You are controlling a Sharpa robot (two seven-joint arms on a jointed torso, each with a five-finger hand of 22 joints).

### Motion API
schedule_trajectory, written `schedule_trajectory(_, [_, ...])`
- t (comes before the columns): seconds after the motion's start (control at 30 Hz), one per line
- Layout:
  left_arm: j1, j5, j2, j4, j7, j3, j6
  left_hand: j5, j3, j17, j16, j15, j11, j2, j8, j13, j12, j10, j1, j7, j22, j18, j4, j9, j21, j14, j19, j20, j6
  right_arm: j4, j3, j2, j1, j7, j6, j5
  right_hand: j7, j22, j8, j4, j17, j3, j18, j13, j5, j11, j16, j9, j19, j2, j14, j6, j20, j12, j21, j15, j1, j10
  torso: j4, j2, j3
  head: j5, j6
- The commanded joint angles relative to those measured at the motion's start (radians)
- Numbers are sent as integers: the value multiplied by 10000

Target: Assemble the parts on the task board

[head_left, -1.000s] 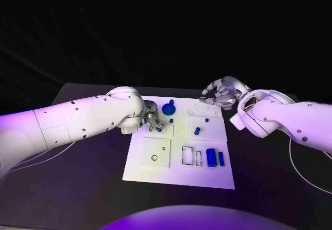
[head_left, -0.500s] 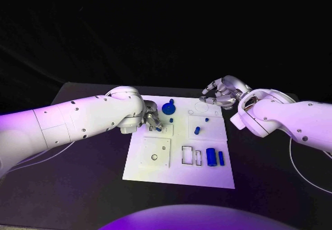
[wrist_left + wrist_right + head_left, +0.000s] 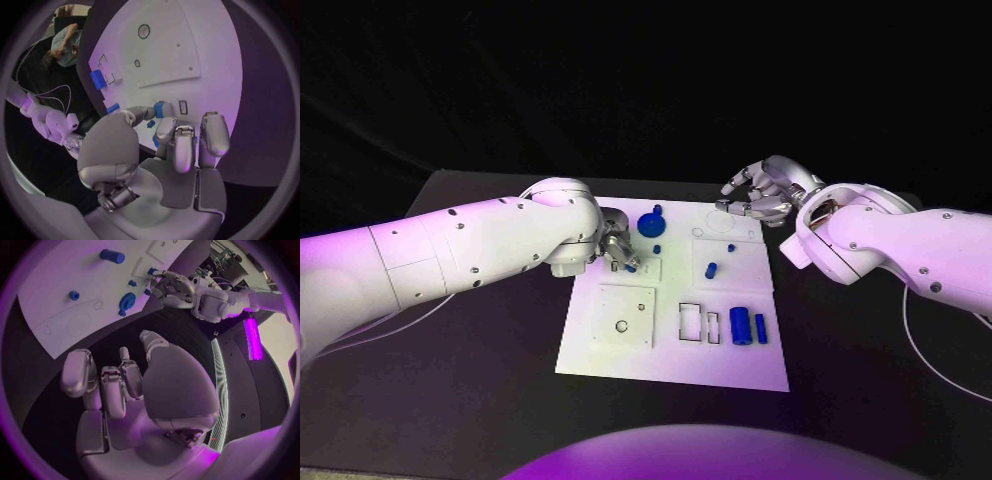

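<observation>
My left robot hand (image 3: 620, 250) sits low over the far-left part of the white board (image 3: 672, 368), and its fingertips (image 3: 164, 111) pinch a small blue piece (image 3: 160, 108). The other fingers are curled beside it. My right robot hand (image 3: 759, 193) hovers past the board's far-right corner over the black table (image 3: 473, 400), fingers curled in and holding nothing.

The rest of the blue parts lie on the board. A round disc (image 3: 652, 228) with a small peg beside it sits at the far edge. A short peg (image 3: 711, 271) lies in the right middle, and a small blue button (image 3: 733, 248) is just beyond it. 2 cylinders (image 3: 749, 328) rest side by side near the right edge.

I judge the main risk to be the pinch itself. The piece is small and held only at my fingertips, so a slight tilt as I lower it could jam it against a slot's rim or let it slip and roll. My left arm is bulky and close to the disc, and a careless swing could knock it. My right robot hand is near the far edge and could brush the board if it drops.

My own left arm hides the spot under the left robot hand in the head view. I cannot tell which slot the piece is meant for, nor its exact shape. I cannot tell whether it touches the board.
</observation>
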Motion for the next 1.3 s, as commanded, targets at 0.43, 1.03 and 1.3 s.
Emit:
schedule_trajectory(0.43, [-78, 248, 235, -224, -21, -27, 13, -1347, 1531, 2635, 36, -128, -94, 26, -194, 40, -107, 267, -946, -260, 423, -60, -1488, 34, -143, 1057, 127, -15, 161, 21, 0, -15, -6, 11, 92, -112, -38, -9, 36, 23, 2335, 59, 198, 124, 35, -41, -60, -9, -15, 24, 951, -9, -66, -35, -66, -64, -77, -17, -7, 1, 3, -35, -38])
schedule_trajectory(1.03, [-95, 313, 202, -307, -161, -29, -23, -2400, 459, 2635, 36, -182, -148, -275, -411, 226, -70, 306, -1549, -336, 433, -73, -455, 18, -272, 1057, 225, -68, 445, 9, 1, -21, -6, 18, 115, -122, -39, -10, 49, 21, 2329, 85, 199, 112, 44, -43, -62, -14, -15, 19, 950, -19, -68, -44, -76, -67, -108, -23, 3, -11, 1, -73, -65])
schedule_trajectory(1.3, [-95, 285, 141, -249, -255, -24, -162, -2316, -996, 2635, 36, -194, -143, -437, -545, 470, 27, 394, -1581, -325, 559, -104, 478, 31, -223, 1057, 358, -93, 573, 5, 1, -25, -7, 41, 124, -120, -40, -10, 53, 4, 2328, 84, 199, 105, 29, -44, -62, -19, -14, -26, 950, -33, -69, -49, -81, -68, -107, -27, -2, -6, 1, -77, -49])
